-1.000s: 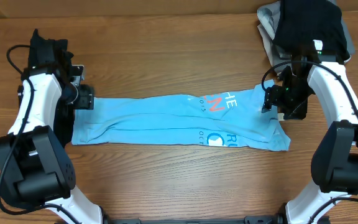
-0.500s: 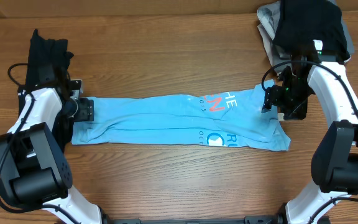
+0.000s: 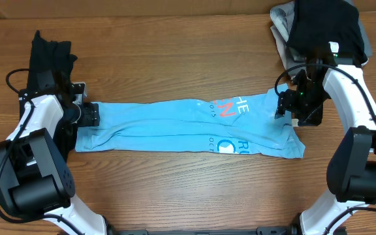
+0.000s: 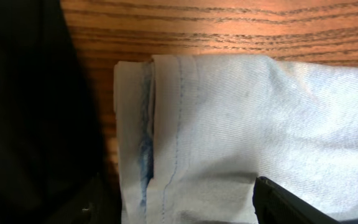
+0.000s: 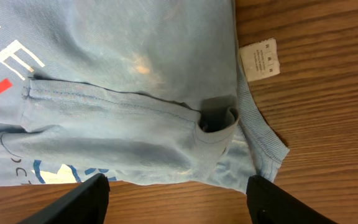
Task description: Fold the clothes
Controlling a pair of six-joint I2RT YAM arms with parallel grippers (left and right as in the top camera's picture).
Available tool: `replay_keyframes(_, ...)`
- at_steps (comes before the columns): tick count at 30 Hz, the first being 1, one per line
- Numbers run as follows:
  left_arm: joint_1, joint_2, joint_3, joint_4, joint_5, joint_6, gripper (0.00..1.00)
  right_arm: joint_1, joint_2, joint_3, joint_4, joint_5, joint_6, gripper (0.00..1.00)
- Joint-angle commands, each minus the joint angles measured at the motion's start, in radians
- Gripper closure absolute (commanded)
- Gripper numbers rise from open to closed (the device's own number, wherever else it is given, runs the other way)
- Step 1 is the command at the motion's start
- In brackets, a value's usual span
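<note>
The light blue T-shirt lies folded into a long strip across the table, with its print near the right end. My left gripper is at the strip's left end. In the left wrist view its open fingers straddle the stitched hem without pinching it. My right gripper hovers open over the collar end. Its fingertips stand wide apart, above the shirt's lower edge and the white neck label. A black garment lies behind the left arm.
A heap of black and grey clothes sits at the back right corner, behind the right arm. The black garment lies right beside the shirt's hem. Bare wood runs in front of the strip.
My left gripper has slid toward the near side along the shirt's left end and now sits over the hem. The right arm and the shirt have not moved.
</note>
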Motion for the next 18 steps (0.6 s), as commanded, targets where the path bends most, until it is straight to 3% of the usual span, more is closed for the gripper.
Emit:
replay_keyframes(1,-0.002,0.025,-0.006,0.008,0.029,0.020,0.21,-0.004,-0.036,0.022,0.003,-0.008,-0.003,0.26)
replay_keyframes(13,-0.011,0.144,-0.006,0.006,0.039,0.026,0.25,-0.004,-0.036,0.022,-0.006,-0.008,-0.003,0.26)
replay_keyframes(15,-0.015,0.145,-0.006,-0.019,0.058,0.024,0.31,-0.004,-0.036,0.022,-0.006,-0.009,-0.003,0.26)
replay_keyframes(18,-0.015,0.145,-0.007,-0.079,0.060,-0.019,0.63,-0.004,-0.036,0.022,-0.012,-0.009,-0.002,0.26)
